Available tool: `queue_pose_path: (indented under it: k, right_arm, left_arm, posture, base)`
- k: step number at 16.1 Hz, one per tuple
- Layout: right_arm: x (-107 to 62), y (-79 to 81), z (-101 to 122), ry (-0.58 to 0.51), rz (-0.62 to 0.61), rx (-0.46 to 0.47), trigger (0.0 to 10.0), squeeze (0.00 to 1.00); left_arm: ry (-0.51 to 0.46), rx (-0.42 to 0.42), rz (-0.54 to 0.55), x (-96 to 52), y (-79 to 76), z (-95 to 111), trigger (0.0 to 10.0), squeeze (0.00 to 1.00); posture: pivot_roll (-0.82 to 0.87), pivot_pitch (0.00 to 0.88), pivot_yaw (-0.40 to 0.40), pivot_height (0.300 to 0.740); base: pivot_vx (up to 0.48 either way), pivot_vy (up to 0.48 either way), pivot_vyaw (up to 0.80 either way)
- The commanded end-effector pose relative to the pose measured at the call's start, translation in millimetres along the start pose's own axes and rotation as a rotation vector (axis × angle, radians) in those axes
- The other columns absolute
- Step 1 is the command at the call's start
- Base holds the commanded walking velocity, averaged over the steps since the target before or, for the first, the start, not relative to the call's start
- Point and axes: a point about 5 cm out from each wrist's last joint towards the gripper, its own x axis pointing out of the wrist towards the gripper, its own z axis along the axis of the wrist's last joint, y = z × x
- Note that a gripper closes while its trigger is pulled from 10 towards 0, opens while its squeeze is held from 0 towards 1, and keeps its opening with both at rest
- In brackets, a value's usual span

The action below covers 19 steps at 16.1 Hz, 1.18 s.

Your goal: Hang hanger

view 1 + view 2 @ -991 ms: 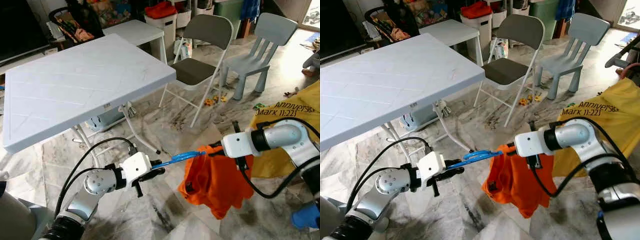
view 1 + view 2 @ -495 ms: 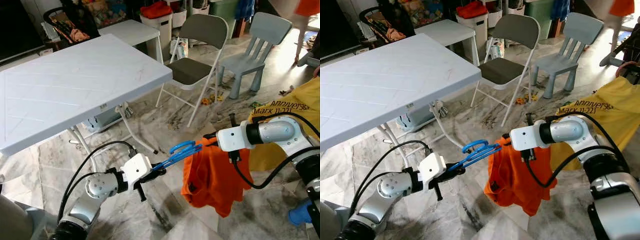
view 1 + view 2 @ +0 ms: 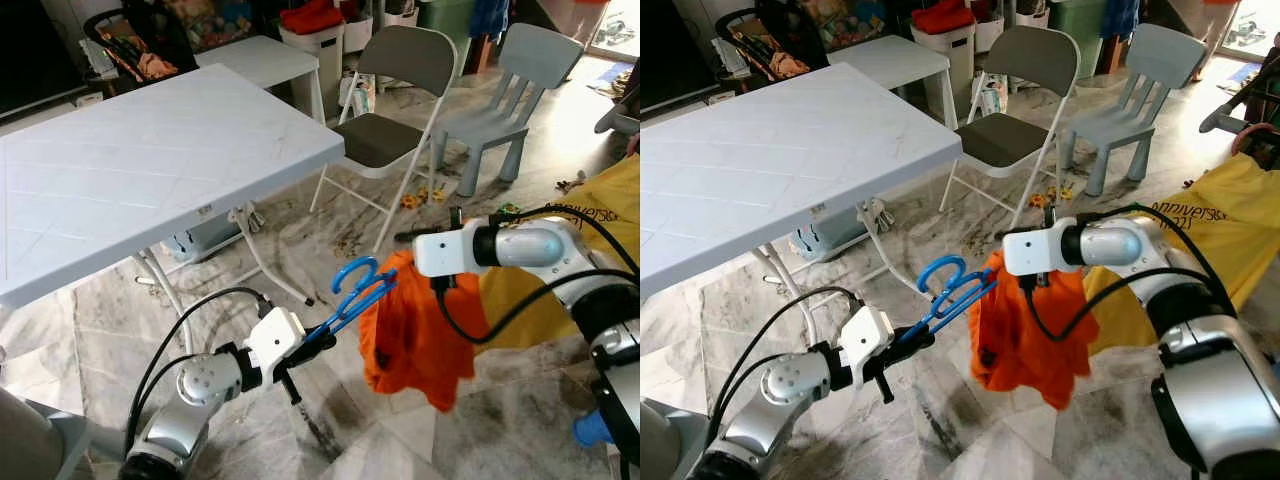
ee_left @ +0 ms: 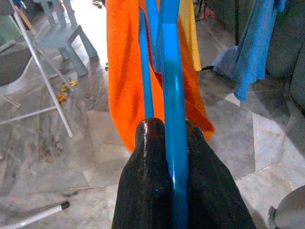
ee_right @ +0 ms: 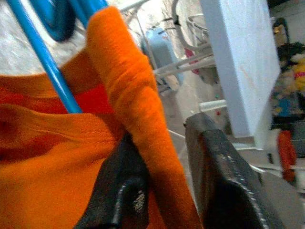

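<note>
Holding the blue hanger [image 3: 352,295] pinched, the left gripper [image 3: 300,350] points it toward 2 o'clock. The right gripper [image 5: 162,176] is open around the edge of the orange shirt [image 3: 415,330]. Next, I think, it needs a rail for the hook.

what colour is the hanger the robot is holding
Blue. The hanger shows best in the left wrist view, clamped in the left gripper.

table [image 3: 150,170] left | chairs [image 3: 400,90] behind | hanger [image 3: 350,295] centre, shirt [image 3: 415,330] right
</note>
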Motion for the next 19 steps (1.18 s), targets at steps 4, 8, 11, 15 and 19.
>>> queue_pose_path:
  k: [4, 8, 11, 15, 19]
  right_arm:
    - [3.1, -9.9, 6.6, -0.034, 0.037, 0.008, 10.0, 1.00]
    - [-0.1, -1.6, -0.1, -0.010, 0.145, 0.047, 10.0, 1.00]
    - [-2.6, -13.0, -11.0, 0.115, -0.012, 0.025, 10.0, 1.00]
    - [-2.8, -15.9, -19.4, 0.184, -0.101, 0.102, 10.0, 1.00]
    - [-3.5, -2.4, -31.9, 0.242, -0.076, 0.256, 10.0, 1.00]
  left_arm:
    - [-0.014, -0.057, 0.038, -4.6, 0.2, -2.3, 0.0, 0.00]
    - [-0.019, -0.058, 0.081, -5.9, 6.3, -2.0, 0.0, 0.00]
    - [-0.027, -0.084, 0.096, -6.8, 7.4, -2.4, 0.0, 0.00]
    - [-0.039, -0.121, 0.112, -6.5, 7.8, -2.6, 0.0, 0.00]
    - [-0.055, -0.173, 0.176, -9.0, 15.4, -1.9, 0.0, 0.00]
  posture:
    - [-0.13, 0.000, 0.075, 0.740]
    - [-0.12, 0.000, 0.076, 0.740]
    - [-0.13, 0.000, 0.085, 0.740]
    - [-0.13, 0.000, 0.091, 0.740]
    - [-0.12, 0.000, 0.095, 0.740]
  base:
    - [0.000, 0.000, 0.00]
    - [0.000, 0.000, 0.00]
    - [0.000, 0.000, 0.00]
    - [0.000, 0.000, 0.00]
    - [0.000, 0.000, 0.00]
